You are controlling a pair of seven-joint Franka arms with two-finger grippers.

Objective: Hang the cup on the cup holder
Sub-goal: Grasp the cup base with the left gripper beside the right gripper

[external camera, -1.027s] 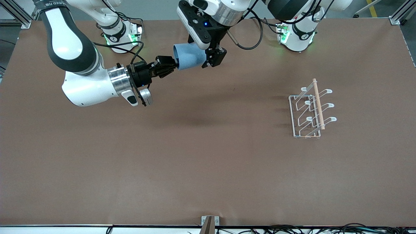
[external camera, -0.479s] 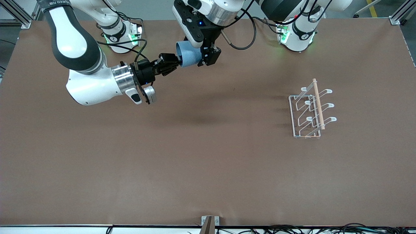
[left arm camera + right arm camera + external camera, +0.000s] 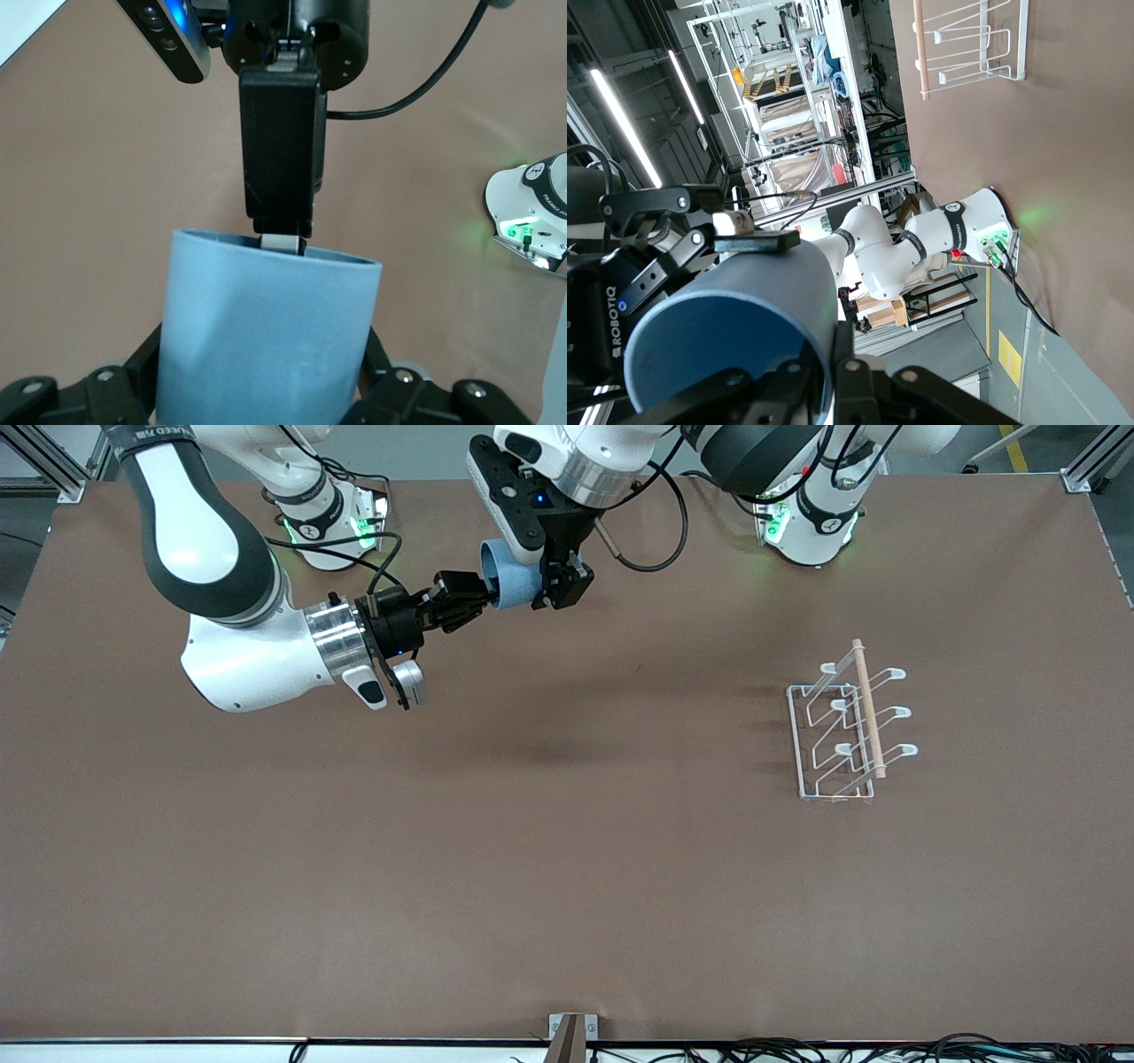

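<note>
From the front view, the small light-blue plastic cup (image 3: 512, 583) is up in the air over the brown worktop (image 3: 567, 868), toward the robots' bases and nearer the right arm's end, lying on its side with both hands on it. The right hand (image 3: 474, 595) reaches in from its white arm and pinches the cup's rim at the open mouth, while the left hand (image 3: 556, 581) comes down from above and clamps the cup's body near its closed end. The white wire cup holder (image 3: 849, 726) with looped prongs and a light wooden rod (image 3: 868, 708) along its top stands on the worktop toward the left arm's end, well apart from the cup and both hands, with nothing on its prongs. In the left wrist view, the cup (image 3: 266, 332) fills the lower part, gripped on both sides by the left hand (image 3: 266, 390), and one black finger (image 3: 282, 150) of the right hand dips over the cup's rim. In the right wrist view, the right hand (image 3: 819, 354) is closed on the cup (image 3: 735, 328) wall at the rim, and the cup holder (image 3: 970, 40) shows far off on the worktop.
</note>
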